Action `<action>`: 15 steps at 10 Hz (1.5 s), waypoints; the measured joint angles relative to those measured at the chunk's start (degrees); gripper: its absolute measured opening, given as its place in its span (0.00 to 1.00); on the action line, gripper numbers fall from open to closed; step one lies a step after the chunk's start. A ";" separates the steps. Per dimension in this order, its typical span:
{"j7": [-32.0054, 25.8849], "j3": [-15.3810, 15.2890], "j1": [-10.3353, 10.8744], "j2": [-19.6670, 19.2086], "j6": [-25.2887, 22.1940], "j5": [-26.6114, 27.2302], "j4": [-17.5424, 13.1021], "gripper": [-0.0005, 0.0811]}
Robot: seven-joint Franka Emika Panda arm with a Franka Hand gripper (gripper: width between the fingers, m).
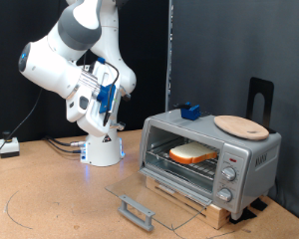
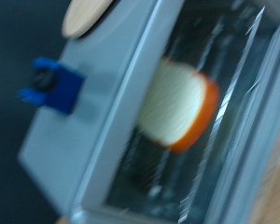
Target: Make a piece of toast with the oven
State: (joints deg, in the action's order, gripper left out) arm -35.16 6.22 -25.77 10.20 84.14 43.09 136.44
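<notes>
The silver-grey oven stands at the exterior view's right on a wooden base, its glass door folded down flat and open. The piece of toast lies inside on the wire rack. In the blurred wrist view the toast shows inside the oven, seen from above. My gripper hangs folded near the arm at the exterior view's upper left, well away from the oven. Its fingers do not show in the wrist view.
A round tan wooden plate and a small blue object sit on the oven's top; both show in the wrist view, the plate and the blue object. A black stand rises behind the oven. Cables lie near the robot base.
</notes>
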 joint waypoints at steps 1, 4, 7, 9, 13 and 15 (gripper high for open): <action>3.81 0.64 -0.72 -0.04 -3.94 -1.88 -0.27 1.00; 3.45 2.59 -2.50 -0.02 -2.74 -0.65 0.72 1.00; 3.26 2.68 -2.75 0.02 -1.78 -0.31 1.35 1.00; 5.12 2.31 -2.75 -0.52 0.79 -0.36 1.34 1.00; 4.53 2.00 -2.74 -3.69 4.84 -0.67 0.62 1.00; 4.07 1.97 -2.73 -4.13 5.21 -0.58 0.52 1.00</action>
State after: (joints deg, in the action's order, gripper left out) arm -31.09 8.19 -28.50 6.07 89.35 42.52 136.96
